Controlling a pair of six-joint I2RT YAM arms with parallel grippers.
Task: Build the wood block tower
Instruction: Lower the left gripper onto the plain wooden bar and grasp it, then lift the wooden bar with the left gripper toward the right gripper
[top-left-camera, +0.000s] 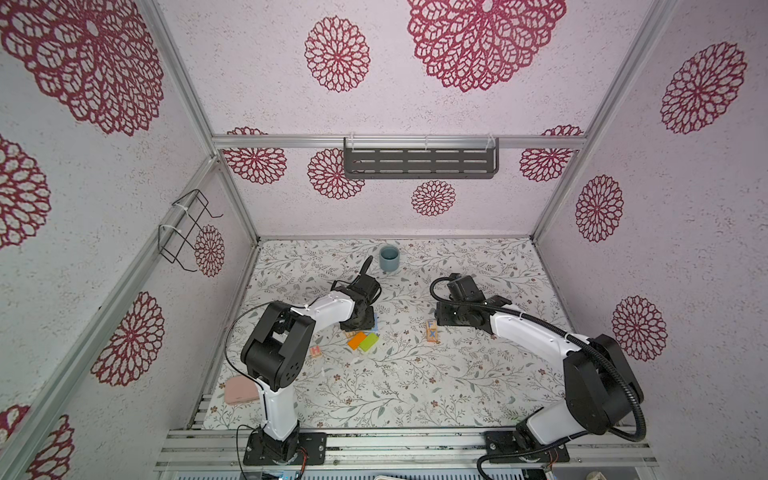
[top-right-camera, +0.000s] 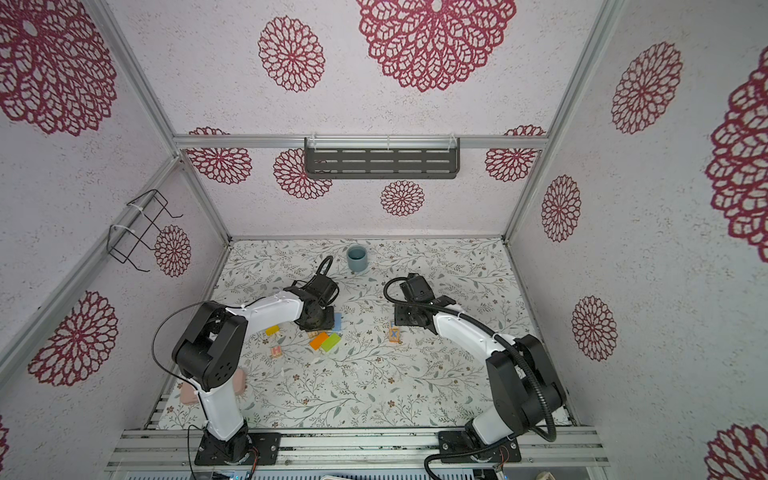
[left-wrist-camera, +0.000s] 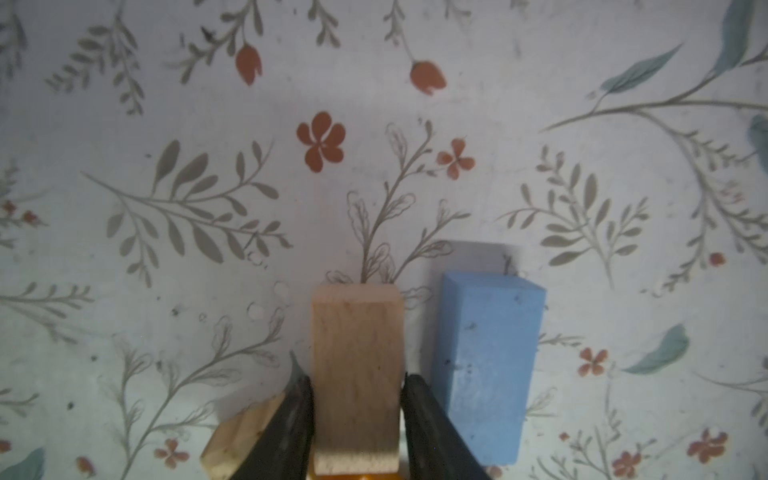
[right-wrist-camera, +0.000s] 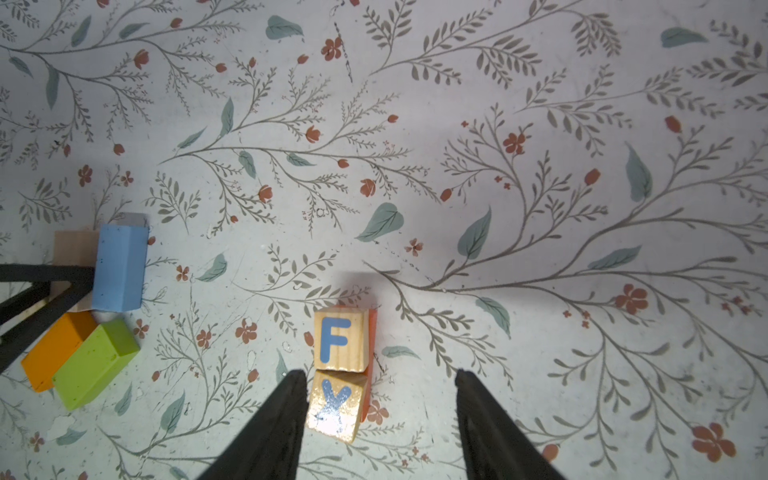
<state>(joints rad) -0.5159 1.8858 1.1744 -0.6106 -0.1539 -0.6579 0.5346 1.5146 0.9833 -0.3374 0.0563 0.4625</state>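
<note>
On the floral surface (top-left-camera: 415, 395), our left hand (left-wrist-camera: 357, 378) is part open around the tan block (left-wrist-camera: 357, 332), with the blue block (left-wrist-camera: 486, 365) just beside it. Our right hand (right-wrist-camera: 380, 372) hangs released above the letter cubes (right-wrist-camera: 340, 345). We judge a pickup underway; next, close and lift straight up, sparing the blue block.

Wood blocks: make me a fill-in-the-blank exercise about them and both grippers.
The left gripper is part open around a block coloured ____.
Parallel alongside it lies a painted block coloured ____.
The right gripper, open, hovers over an X cube touching a cube lettered ____.
The green block touches a neighbour coloured ____.
Missing: tan, blue, F, orange.
</note>
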